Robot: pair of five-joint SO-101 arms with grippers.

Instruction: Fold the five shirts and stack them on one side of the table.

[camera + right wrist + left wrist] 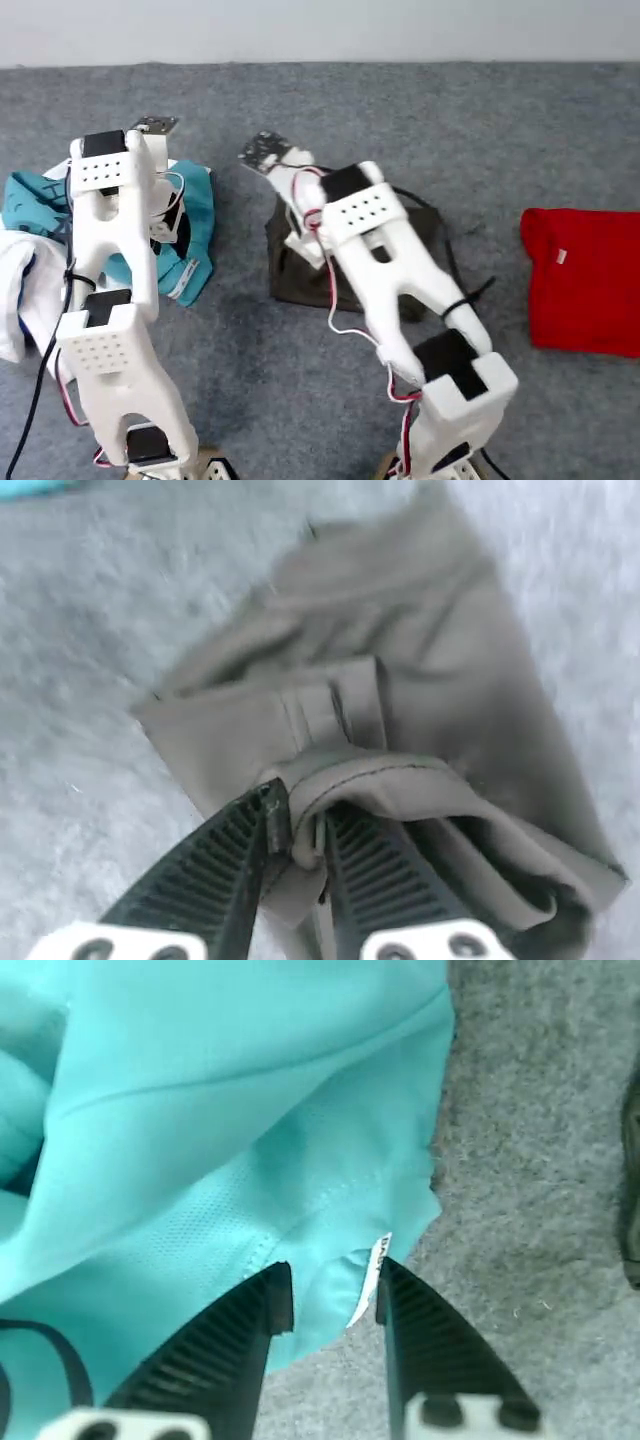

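Observation:
A crumpled teal shirt (196, 212) lies at the left of the table under my left arm. My left gripper (333, 1295) is open, with the teal shirt's (220, 1110) corner and its white label (372, 1278) between the fingers. A dark olive shirt (300, 283) lies partly folded in the middle. My right gripper (305, 830) is shut on a raised fold of this olive shirt (450, 680). A red shirt (585, 280) lies folded flat at the right edge. A white shirt (20, 290) is bunched at the far left.
The table is covered in grey felt (480, 130). Cables run along both arms, and a black one (30, 420) hangs by the white shirt. Bare felt stretches along the back and between the olive and red shirts.

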